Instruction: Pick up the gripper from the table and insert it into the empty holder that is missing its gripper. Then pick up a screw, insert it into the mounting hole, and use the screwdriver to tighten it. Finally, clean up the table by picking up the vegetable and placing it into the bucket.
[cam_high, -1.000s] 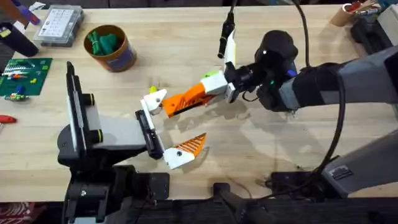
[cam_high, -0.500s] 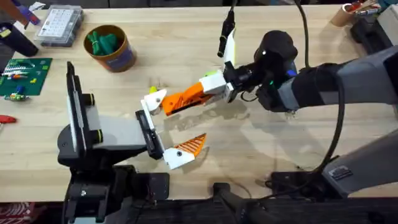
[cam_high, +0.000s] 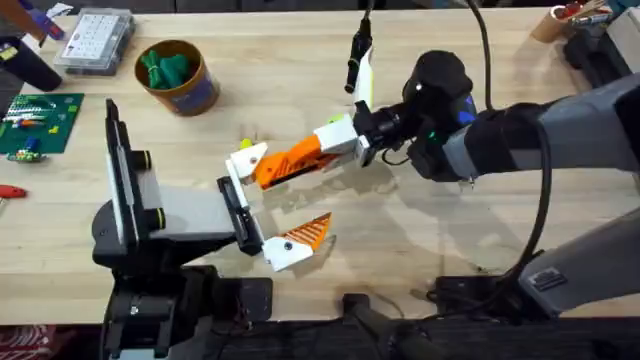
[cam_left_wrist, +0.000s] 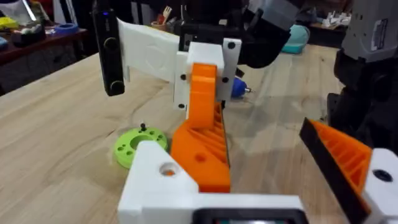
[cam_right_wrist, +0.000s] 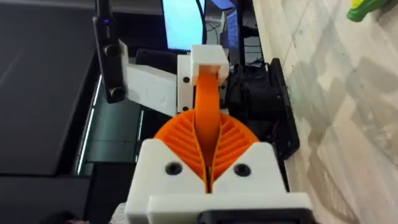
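Gripper (cam_high: 245, 160), pinched in the right gripper (cam_high: 270, 170), sits just ahead at the holder (cam_high: 238, 205); it should stay square while sliding in.

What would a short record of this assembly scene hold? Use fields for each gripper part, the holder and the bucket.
right gripper: jaws shut on the loose finger
loose finger: off the table, its white base at the far end of the holder
holder: black slotted bar, near end carries the fixed finger
seating: cannot tell whether the loose finger is in its slot
bucket: far left on the table, dark green pieces inside
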